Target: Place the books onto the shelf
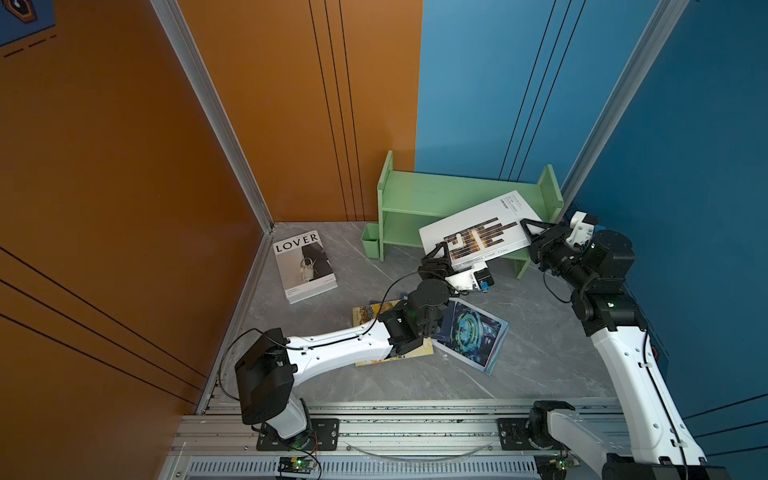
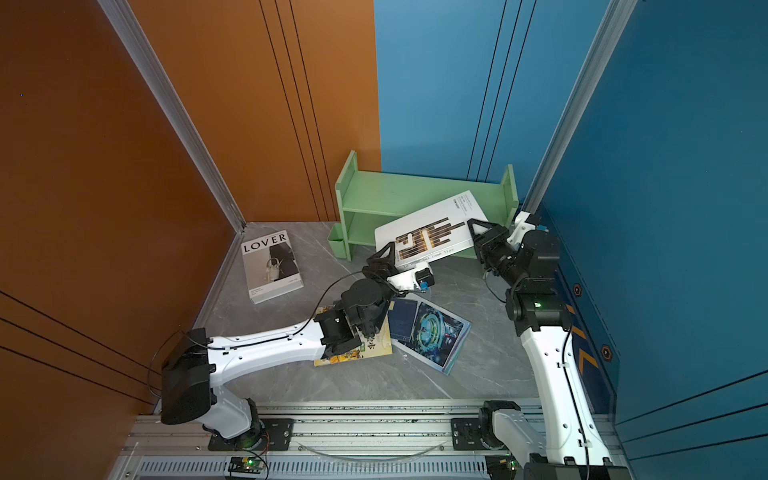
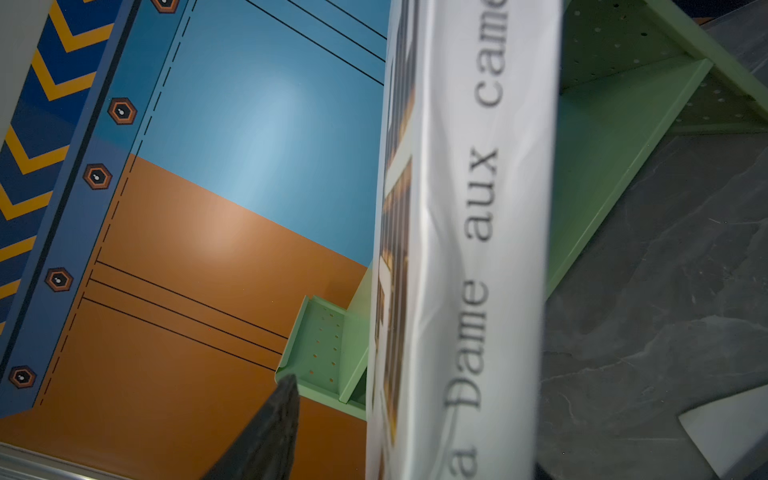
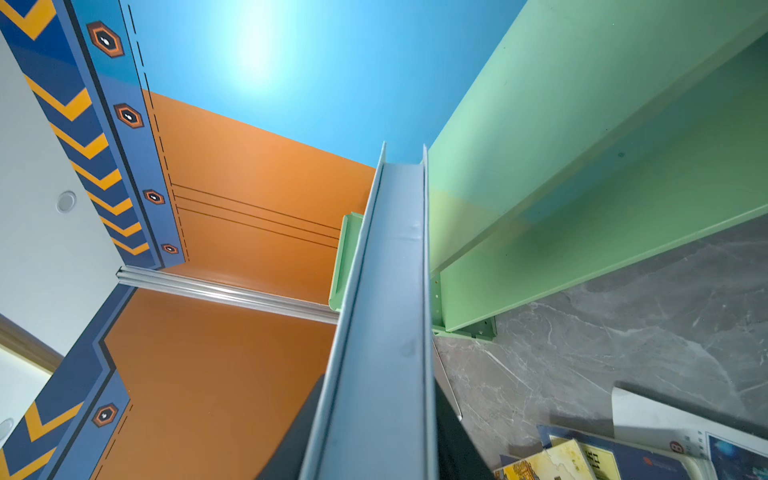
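Note:
A thick white book (image 1: pixel 478 224) (image 2: pixel 432 226) with a brown-black pattern hangs tilted in front of the light green shelf (image 1: pixel 415 195) (image 2: pixel 374 195). My right gripper (image 1: pixel 530 230) (image 4: pixel 382 436) is shut on its far end, fingers (image 4: pixel 457 440) pressed against both covers. My left gripper (image 1: pixel 446 259) (image 3: pixel 399 457) stands open around the near corner by the spine (image 3: pixel 469 249). One of its fingers (image 3: pixel 266 436) is clear of the cover, and the other is hidden. On the floor lie the "LOVER" book (image 1: pixel 304 266), a yellow book (image 2: pixel 353 355) and a teal book (image 1: pixel 473 332).
A small green cup (image 1: pixel 370 241) hangs on the shelf's left end. The shelf stands against the orange and blue back walls. The left arm reaches over the yellow and teal books. A blue side wall is close behind the right arm. An aluminium rail (image 1: pixel 374 432) runs along the front.

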Motion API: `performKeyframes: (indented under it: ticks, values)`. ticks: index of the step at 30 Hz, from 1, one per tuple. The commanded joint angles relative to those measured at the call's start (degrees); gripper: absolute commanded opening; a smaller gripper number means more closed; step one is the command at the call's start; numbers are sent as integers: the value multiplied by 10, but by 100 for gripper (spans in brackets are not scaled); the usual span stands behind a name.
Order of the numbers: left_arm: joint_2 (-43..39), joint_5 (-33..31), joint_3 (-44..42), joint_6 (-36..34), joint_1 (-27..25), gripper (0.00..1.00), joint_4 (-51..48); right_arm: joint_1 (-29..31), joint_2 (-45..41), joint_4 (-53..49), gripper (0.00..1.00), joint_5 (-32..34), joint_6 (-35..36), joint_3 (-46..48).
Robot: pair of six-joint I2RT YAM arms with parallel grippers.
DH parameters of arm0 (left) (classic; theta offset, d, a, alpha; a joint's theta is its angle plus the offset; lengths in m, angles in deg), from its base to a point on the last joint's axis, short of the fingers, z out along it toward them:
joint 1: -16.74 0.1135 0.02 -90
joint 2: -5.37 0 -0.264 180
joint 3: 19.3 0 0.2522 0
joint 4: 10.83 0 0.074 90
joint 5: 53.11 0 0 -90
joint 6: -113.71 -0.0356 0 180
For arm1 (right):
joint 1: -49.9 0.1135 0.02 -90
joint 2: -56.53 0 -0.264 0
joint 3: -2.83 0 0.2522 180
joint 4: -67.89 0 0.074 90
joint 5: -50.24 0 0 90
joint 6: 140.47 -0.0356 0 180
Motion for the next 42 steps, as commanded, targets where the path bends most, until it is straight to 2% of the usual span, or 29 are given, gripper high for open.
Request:
performKeyframes:
  ticks: [1,6,8,16,20,23,30,35,38,42]
  values:
    - [3,15,-1,28,13,63,20,2,1,39,35,37,-9,3]
    - [5,31,6,47,38,67,17,3,10,68,34,54,-25,13]
    - [6,35,13,75,48,67,10,4,15,84,34,59,-35,19]
    - [14,55,35,98,73,68,3,6,29,116,34,65,-45,18]
    - [19,50,54,149,99,68,-30,11,29,130,34,88,-54,33]
    - [14,62,67,216,118,69,-81,16,32,156,34,102,-70,54]
    - [-17,139,71,384,177,71,-206,32,60,199,34,132,-84,68]
    - [-55,186,46,491,229,72,-252,45,85,230,33,161,-103,77]
    - [-77,230,34,563,269,73,-287,55,95,254,32,185,-117,89]
    - [-115,319,13,665,324,74,-328,70,104,264,33,218,-120,96]
